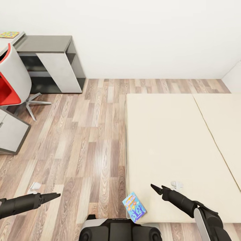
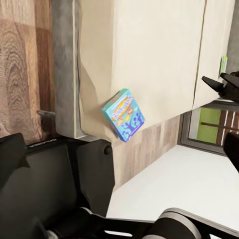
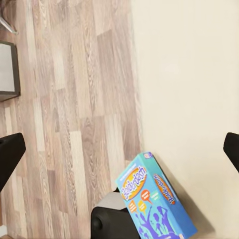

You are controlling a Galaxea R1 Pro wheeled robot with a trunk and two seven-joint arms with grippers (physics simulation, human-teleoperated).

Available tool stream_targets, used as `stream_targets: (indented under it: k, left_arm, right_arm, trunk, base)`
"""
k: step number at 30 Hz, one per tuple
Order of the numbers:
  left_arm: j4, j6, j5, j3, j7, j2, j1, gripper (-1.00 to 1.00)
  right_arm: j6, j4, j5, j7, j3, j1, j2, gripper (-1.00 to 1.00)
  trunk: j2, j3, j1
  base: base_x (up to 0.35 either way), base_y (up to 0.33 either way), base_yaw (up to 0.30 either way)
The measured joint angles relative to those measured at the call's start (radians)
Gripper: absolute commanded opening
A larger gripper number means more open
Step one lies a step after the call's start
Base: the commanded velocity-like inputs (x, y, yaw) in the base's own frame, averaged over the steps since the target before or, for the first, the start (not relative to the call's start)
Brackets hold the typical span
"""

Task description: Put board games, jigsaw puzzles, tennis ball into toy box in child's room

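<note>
A mostly blue board game (image 1: 135, 207) lies at the near left corner of the beige bed (image 1: 174, 140), partly over its edge. Both wrist views show it too: the board game (image 2: 124, 114) on the mattress corner, and the board game (image 3: 154, 199) close below the right fingers. My right gripper (image 1: 156, 187) hovers open over the bed, just right of and beyond the game, holding nothing. My left gripper (image 1: 57, 194) hangs open over the floor, well left of the bed. One jigsaw puzzle (image 1: 9, 34) rests on the pale table (image 1: 16, 40) at far left. The toy box and tennis ball are out of view.
A dark grey cabinet (image 1: 43, 43) stands against the wall beside the table. A red and white chair (image 1: 10, 83) sits in front of it. A strip of wood-plank floor (image 1: 87, 140) runs between the chair and the bed. My base (image 1: 120, 231) is at the bed's corner.
</note>
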Motion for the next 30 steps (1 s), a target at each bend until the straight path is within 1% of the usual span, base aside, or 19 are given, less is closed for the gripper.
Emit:
stream_targets:
  k: [5, 12, 20, 30]
  left_arm:
    - [0.0, 0.0, 0.0, 0.0, 0.029, 0.0, 0.0, 1.0]
    - [0.0, 0.0, 0.002, -0.001, 0.09, -0.001, 0.0, 1.0]
    - [0.001, 0.001, 0.002, -0.001, 0.121, -0.001, 0.0, 1.0]
    - [0.009, 0.002, 0.001, -0.002, 0.142, -0.001, 0.0, 1.0]
  right_arm:
    - [0.0, 0.0, 0.0, 0.0, 0.0, 0.0, 0.0, 1.0]
    - [0.0, 0.0, 0.0, 0.0, 0.0, 0.0, 0.0, 1.0]
    - [0.0, 0.0, 0.001, 0.0, 0.0, 0.0, 0.0, 1.0]
    - [0.0, 0.001, 0.0, 0.0, 0.0, 0.0, 0.0, 1.0]
  trunk:
    - [0.0, 0.008, 0.0]
    - [0.0, 0.02, 0.0]
    - [0.0, 0.033, 0.0]
    - [0.0, 0.049, 0.0]
  base:
    - [0.0, 0.0, 0.0]
    - [0.0, 0.0, 0.0]
    - [0.0, 0.0, 0.0]
    - [0.0, 0.0, 0.0]
